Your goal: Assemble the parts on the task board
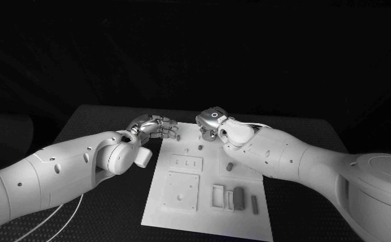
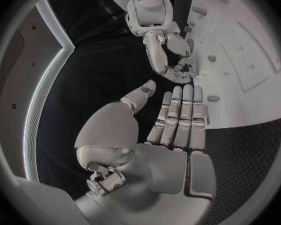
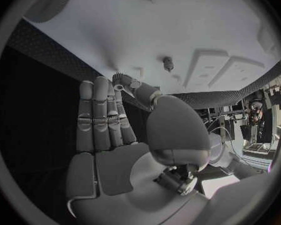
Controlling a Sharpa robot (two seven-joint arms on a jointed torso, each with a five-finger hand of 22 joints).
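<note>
Head view: both white arms are seen reaching to the far end of the white rectangular task board (image 1: 204,188), which lies lengthwise away from the robot on the black table (image 1: 98,123). The silver left hand (image 1: 153,127) is placed just beside the board's far left corner, and the silver right hand (image 1: 213,122) over its far edge, the two near each other but apart. In the left wrist view the left hand's fingers (image 2: 181,112) are held straight and together with the thumb apart, nothing in them. The right hand's fingers (image 2: 168,60) there are curled toward the board edge around something small and dark; whether a part is pinched cannot be told. Small grey parts, among them a short upright peg (image 1: 229,167) and a long thin bar (image 1: 255,204) lying along the board's length, sit nearer the robot than either hand, so any pick is judged to need a pull back toward the body. The far edge of the board is covered by the right hand.
</note>
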